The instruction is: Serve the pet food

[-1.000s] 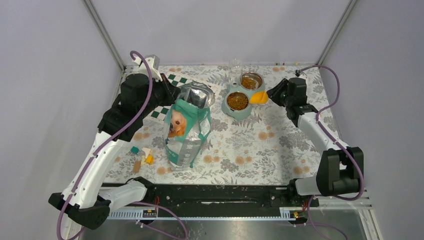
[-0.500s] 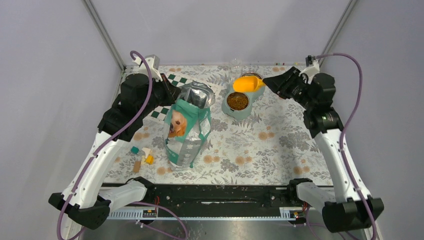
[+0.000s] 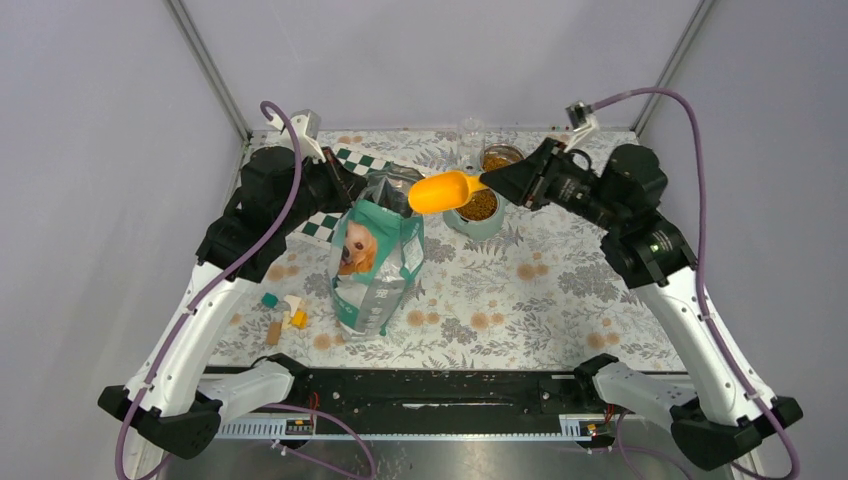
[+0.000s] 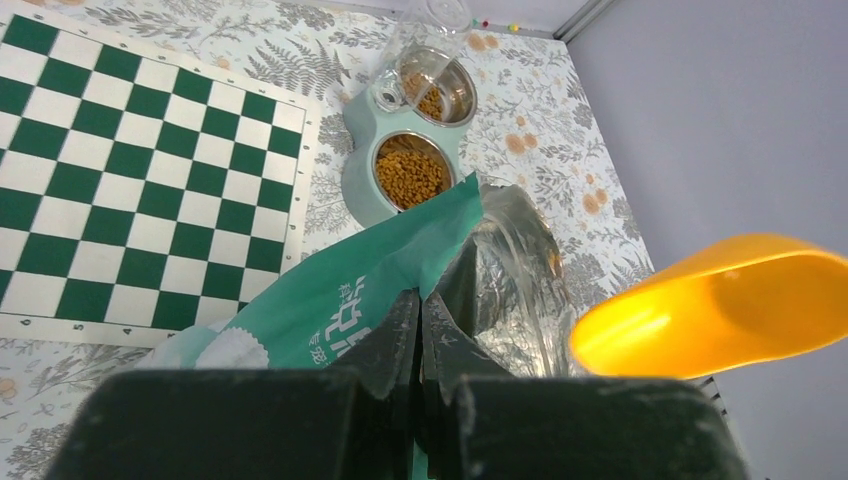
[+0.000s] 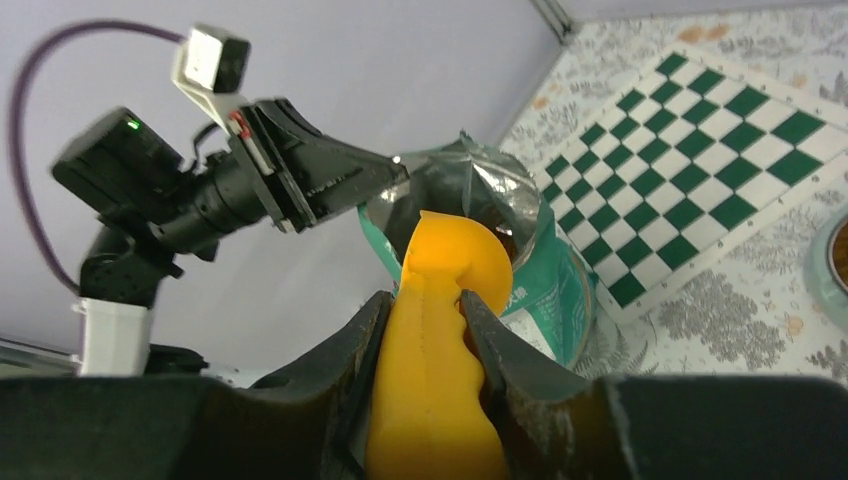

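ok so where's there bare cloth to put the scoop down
The widest bare patch is the front right of the table, bordered by the bag, the feeder and the near edge. It is crowded at the back left around the chessboard, and left of the bag, where small blocks lie.

Teal bag: one. Orange scoop: one. Feeder: one, with two steel bowls, each holding one heap of pet food. Clear bottle: one. Chessboard: one. Small blocks, at 8 o'clock from the bag: four. Robot arms: two.
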Controlling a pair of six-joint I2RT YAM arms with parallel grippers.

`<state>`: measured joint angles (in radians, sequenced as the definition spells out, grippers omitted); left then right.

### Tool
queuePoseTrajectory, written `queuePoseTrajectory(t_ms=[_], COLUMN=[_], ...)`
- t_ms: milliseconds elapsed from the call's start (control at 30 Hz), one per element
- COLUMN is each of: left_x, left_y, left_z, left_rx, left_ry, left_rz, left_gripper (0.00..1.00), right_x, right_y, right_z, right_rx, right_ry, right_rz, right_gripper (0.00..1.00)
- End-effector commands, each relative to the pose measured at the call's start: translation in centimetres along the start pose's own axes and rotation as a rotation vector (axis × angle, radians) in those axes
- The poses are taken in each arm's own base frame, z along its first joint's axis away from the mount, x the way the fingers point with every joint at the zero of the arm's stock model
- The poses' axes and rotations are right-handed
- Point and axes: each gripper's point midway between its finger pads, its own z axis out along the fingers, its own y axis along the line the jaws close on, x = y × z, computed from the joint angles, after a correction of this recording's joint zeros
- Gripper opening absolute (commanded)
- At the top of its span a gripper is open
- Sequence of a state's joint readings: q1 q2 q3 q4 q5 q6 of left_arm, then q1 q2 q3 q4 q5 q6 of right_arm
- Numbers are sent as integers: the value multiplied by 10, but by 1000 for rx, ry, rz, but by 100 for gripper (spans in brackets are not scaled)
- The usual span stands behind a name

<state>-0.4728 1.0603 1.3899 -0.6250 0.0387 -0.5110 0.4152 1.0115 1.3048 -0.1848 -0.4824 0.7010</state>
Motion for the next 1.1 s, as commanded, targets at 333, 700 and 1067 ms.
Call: queuePoseTrajectory(t_ms=[333,700,1067], left_x=[-35,-21,-15], left_y=[-42,-28,-33], left_z=[-8,-1,10], left_rx=[206,155,182], left_ry=[-151,-113,-87], left_rz=[-29,-11,-60], left_gripper=[0,0,0], right_x=[73,193,268], right_y=[-34,-75,-84], right_z=[102,138,127], right_rx=[236,269,120], right_ry=[290,602,738], right_rz=[-165,-129,74], right_gripper=[0,0,0])
